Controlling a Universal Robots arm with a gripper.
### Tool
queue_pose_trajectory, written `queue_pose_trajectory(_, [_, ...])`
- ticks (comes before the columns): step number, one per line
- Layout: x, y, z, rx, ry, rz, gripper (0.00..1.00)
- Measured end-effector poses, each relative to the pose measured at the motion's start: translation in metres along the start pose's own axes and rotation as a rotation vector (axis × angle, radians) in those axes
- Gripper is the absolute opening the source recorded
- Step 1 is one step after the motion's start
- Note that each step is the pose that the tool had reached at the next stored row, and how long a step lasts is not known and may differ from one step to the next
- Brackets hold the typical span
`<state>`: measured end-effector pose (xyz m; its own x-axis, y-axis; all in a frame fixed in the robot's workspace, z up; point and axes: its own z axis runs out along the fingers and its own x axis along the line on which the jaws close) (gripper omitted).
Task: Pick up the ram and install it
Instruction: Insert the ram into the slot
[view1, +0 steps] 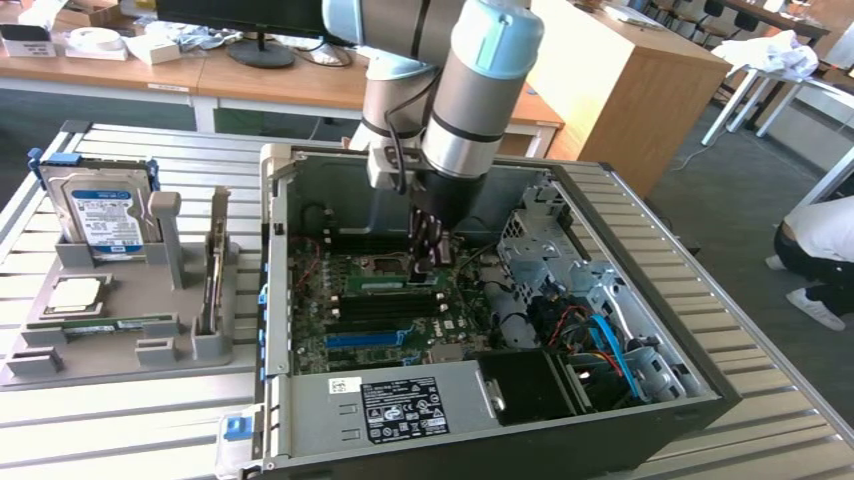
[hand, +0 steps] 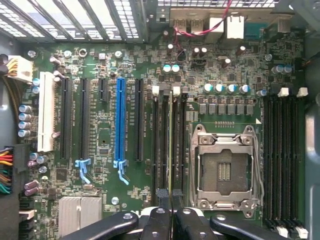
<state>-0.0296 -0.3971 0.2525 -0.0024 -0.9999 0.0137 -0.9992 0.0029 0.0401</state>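
In the exterior view my gripper (view1: 423, 262) reaches down into the open computer case (view1: 694, 340), just above the motherboard (view1: 387, 335). It is shut on the ram (view1: 380, 283), a thin green stick that lies along the memory slots beside the empty processor socket (hand: 225, 170). The wrist view shows the ram (hand: 171, 140) edge-on, as a narrow strip between two black slots. It runs from the white slot clips down to my gripper (hand: 170, 194). I cannot tell whether it is seated in a slot or just above it.
A grey fixture (view1: 120, 345) at the exterior view's left holds a blue-labelled hard drive (view1: 107, 215), a square silver processor chip (view1: 78, 293) and another green stick (view1: 100, 325). A drive cage and cables (view1: 587, 320) fill the case's right. A person (view1: 821, 240) crouches at the far right.
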Motion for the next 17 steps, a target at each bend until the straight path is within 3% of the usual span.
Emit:
queue_pose_trajectory(7, [0.007,0.0002,0.0001,0.0,-0.0001,0.0,0.12])
queue_pose_trajectory(17, [0.0074,0.0001,0.0029,0.0,-0.0001,0.0,0.12])
